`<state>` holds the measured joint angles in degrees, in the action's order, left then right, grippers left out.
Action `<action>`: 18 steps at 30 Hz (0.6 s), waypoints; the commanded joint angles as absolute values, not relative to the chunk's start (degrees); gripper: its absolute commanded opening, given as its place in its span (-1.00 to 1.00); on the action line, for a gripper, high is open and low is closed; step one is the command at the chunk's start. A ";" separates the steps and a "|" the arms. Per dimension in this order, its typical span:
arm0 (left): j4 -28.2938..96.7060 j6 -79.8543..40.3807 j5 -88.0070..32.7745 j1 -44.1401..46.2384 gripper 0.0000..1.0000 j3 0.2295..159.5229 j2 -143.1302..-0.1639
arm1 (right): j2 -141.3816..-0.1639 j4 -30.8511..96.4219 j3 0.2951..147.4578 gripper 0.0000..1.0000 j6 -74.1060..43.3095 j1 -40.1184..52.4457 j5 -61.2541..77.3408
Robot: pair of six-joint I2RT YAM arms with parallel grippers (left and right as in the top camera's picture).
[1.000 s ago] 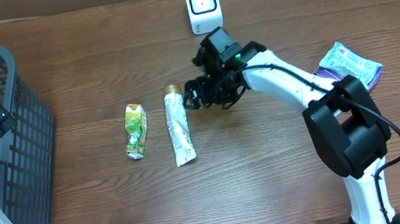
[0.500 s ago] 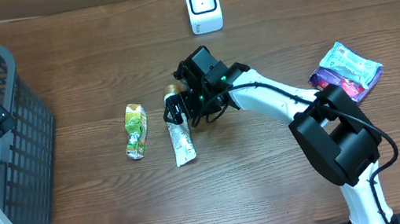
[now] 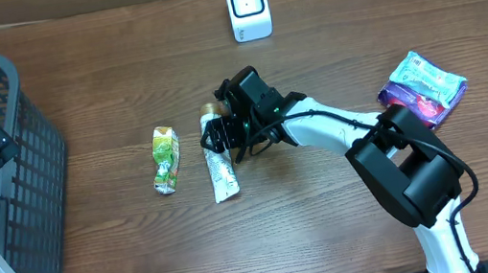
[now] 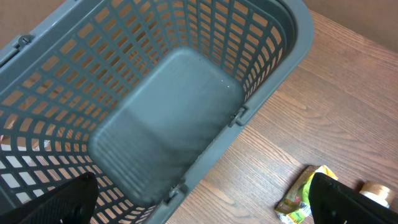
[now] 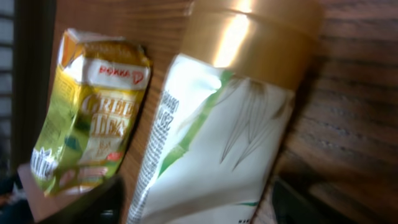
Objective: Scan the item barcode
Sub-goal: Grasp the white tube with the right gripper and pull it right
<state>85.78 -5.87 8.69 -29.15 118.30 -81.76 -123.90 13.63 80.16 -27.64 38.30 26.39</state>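
Wooden table — wrist views alone show right fingers spread around the tube, left fingers released.

Basket far L; carton L of tube; scanner behind; pouch far R.

The tube is white with green leaf streaks and a gold cap. At its nine o'clock, the crumpled carton is yellow-green with a red logo. The basket is grey lattice, the scanner white, the packet purple and pale blue, and the table brown wood grain.
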 commanded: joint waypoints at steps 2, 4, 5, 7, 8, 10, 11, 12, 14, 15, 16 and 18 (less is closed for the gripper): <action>85.67 -6.46 8.97 -29.23 0.98 118.91 -81.76 | -126.54 13.32 79.15 0.00 -30.30 38.57 25.56; 85.67 -6.46 8.97 -29.23 0.99 118.91 -81.76 | -126.58 13.34 79.15 -0.21 -30.28 38.57 25.76; 85.67 -6.46 8.97 -29.23 0.99 118.91 -81.76 | -126.58 13.34 79.15 -0.30 -30.28 38.57 25.76; 85.67 -6.46 8.97 -29.23 0.99 118.91 -81.76 | -126.58 13.34 79.18 -0.47 -30.28 38.57 26.02; 85.67 -6.46 8.97 -29.23 0.99 118.91 -81.76 | -126.58 13.37 79.18 -0.53 -30.28 38.57 26.30; 85.67 -6.46 8.97 -29.23 0.99 118.91 -81.76 | -126.58 13.41 79.18 -0.70 -30.26 38.57 27.46; 85.67 -6.46 8.97 -29.23 0.99 118.91 -81.76 | -126.58 13.54 79.18 -0.79 -30.24 38.57 28.12; 85.67 -6.46 8.97 -29.23 0.99 118.91 -81.76 | -126.56 13.69 79.18 -0.89 -30.20 38.50 28.88; 85.67 -6.46 8.97 -29.23 0.99 118.91 -81.76 | -126.43 13.78 79.22 -0.93 -29.10 38.22 30.87; 85.67 -6.46 8.97 -29.23 0.99 118.91 -81.76 | -126.19 13.80 79.31 -0.92 -27.94 37.89 32.58; 85.67 -6.46 8.97 -29.23 0.99 118.91 -81.76 | -125.89 13.93 79.44 -0.87 -27.00 37.52 34.11; 85.67 -6.46 8.97 -29.23 0.99 118.91 -81.76 | -125.03 15.11 79.75 -0.69 -25.19 36.38 35.83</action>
